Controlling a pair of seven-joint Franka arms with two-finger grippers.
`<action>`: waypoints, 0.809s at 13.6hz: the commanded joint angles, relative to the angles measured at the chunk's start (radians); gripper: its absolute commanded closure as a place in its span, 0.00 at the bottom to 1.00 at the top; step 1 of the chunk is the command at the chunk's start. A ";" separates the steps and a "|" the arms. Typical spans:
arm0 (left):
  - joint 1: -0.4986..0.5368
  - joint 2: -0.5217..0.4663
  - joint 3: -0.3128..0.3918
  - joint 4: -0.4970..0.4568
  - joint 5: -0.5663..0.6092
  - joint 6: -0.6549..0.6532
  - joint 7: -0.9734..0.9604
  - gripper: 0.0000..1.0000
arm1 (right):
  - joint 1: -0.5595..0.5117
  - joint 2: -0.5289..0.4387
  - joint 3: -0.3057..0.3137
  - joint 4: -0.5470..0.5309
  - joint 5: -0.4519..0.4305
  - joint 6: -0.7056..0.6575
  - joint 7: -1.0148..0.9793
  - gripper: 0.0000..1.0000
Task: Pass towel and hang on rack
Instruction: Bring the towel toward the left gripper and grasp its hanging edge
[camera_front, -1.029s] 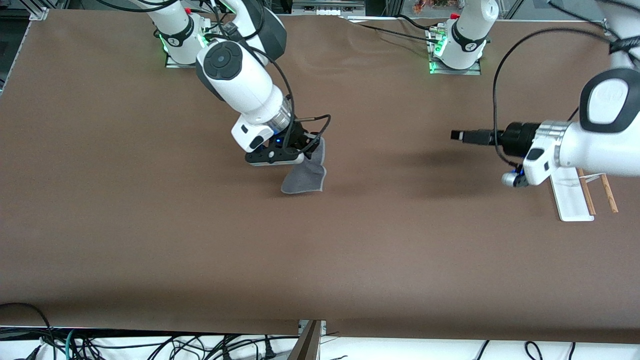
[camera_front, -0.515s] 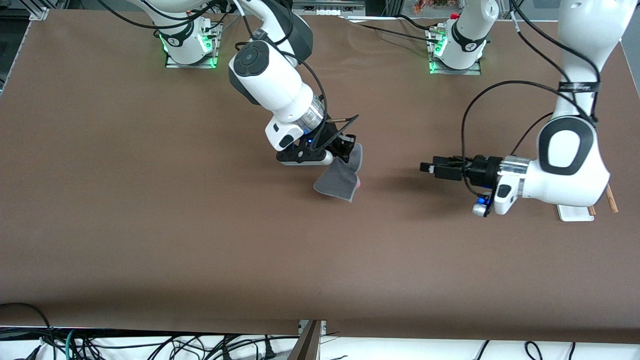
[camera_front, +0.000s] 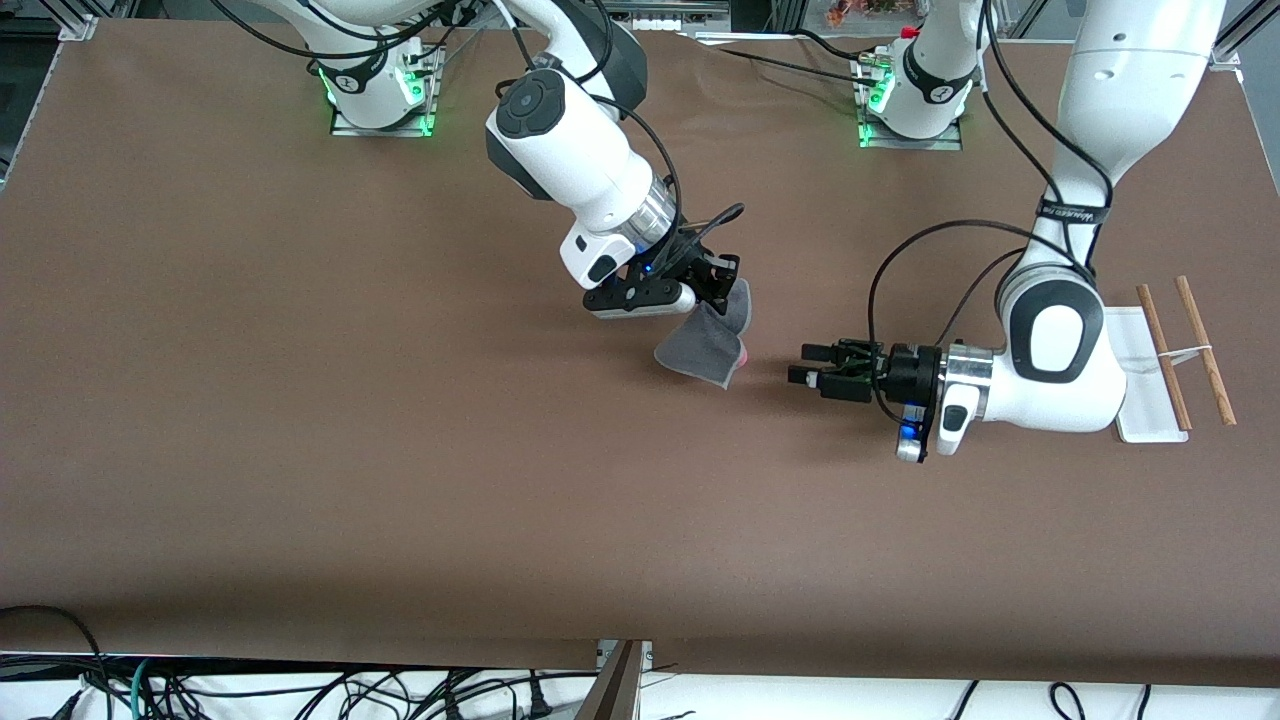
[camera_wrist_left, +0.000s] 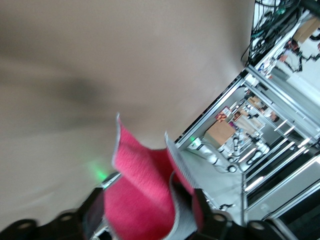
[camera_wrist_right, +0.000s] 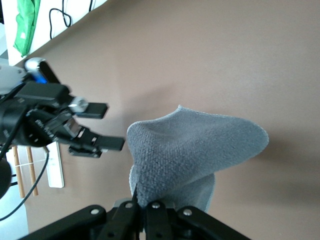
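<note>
The towel (camera_front: 703, 347) hangs from my right gripper (camera_front: 728, 292), which is shut on its upper corner over the middle of the table. Its dark grey face shows in the right wrist view (camera_wrist_right: 195, 145), and its pink-red face shows in the left wrist view (camera_wrist_left: 142, 185). My left gripper (camera_front: 805, 363) is open, lies level and points at the towel, with a short gap to the towel's edge. It also shows in the right wrist view (camera_wrist_right: 102, 127). The rack (camera_front: 1150, 405) stands at the left arm's end of the table, with its two rods (camera_front: 1162, 355) free.
The left arm's elbow (camera_front: 1050, 345) hangs just beside the rack's white base. The arm bases (camera_front: 905, 95) stand along the table's edge farthest from the front camera. Cables (camera_front: 300, 690) lie below the table's near edge.
My right gripper carried the towel toward the left arm's end. My left arm swung away from over the rack, came down, and brought its gripper close to the towel.
</note>
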 joint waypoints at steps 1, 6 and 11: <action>-0.019 0.123 0.008 0.207 -0.063 0.000 -0.192 0.29 | 0.013 0.022 -0.005 0.035 -0.004 0.012 0.013 1.00; -0.079 0.176 0.008 0.279 -0.055 0.053 -0.252 0.31 | 0.011 0.022 -0.007 0.035 -0.004 0.013 0.009 1.00; -0.103 0.197 0.010 0.279 -0.049 0.054 -0.255 0.33 | 0.011 0.022 -0.007 0.035 -0.004 0.015 0.006 1.00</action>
